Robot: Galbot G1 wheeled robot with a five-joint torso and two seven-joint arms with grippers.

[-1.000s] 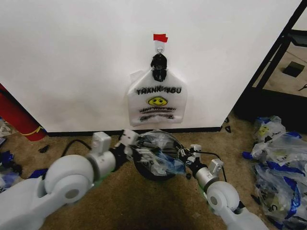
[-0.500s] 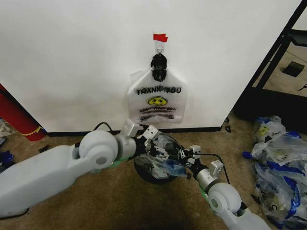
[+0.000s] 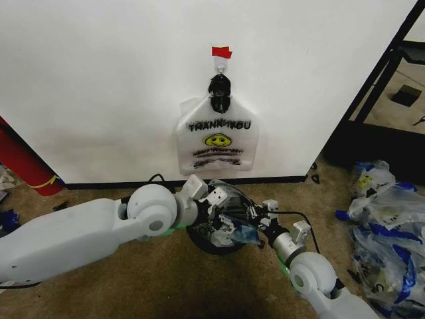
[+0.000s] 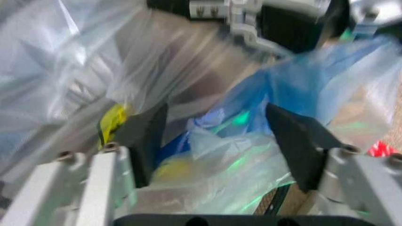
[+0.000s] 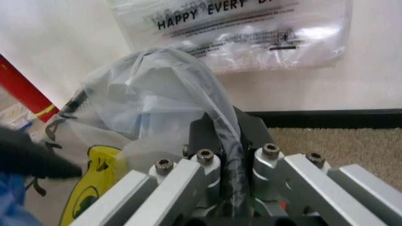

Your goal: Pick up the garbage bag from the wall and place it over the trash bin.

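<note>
Left hand [image 3: 222, 211], fingers spread, has pushed further into garbage bag [image 3: 229, 216]; right hand [image 3: 255, 222] stays clamping it.

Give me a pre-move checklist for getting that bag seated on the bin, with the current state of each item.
1. Right gripper clamped on the garbage bag: ok, its fingers pinch a gathered strand of plastic.
2. Left gripper grip on the bag: not ok, it is open with plastic lying between its fingers.
3. Bag over the trash bin: ok, it sits bunched on top between both grippers.
4. Bag mouth stretched round the whole rim: cannot tell, crumpled plastic hides the rim.
5. Another bag on the wall hook, clear of both arms: ok.
</note>
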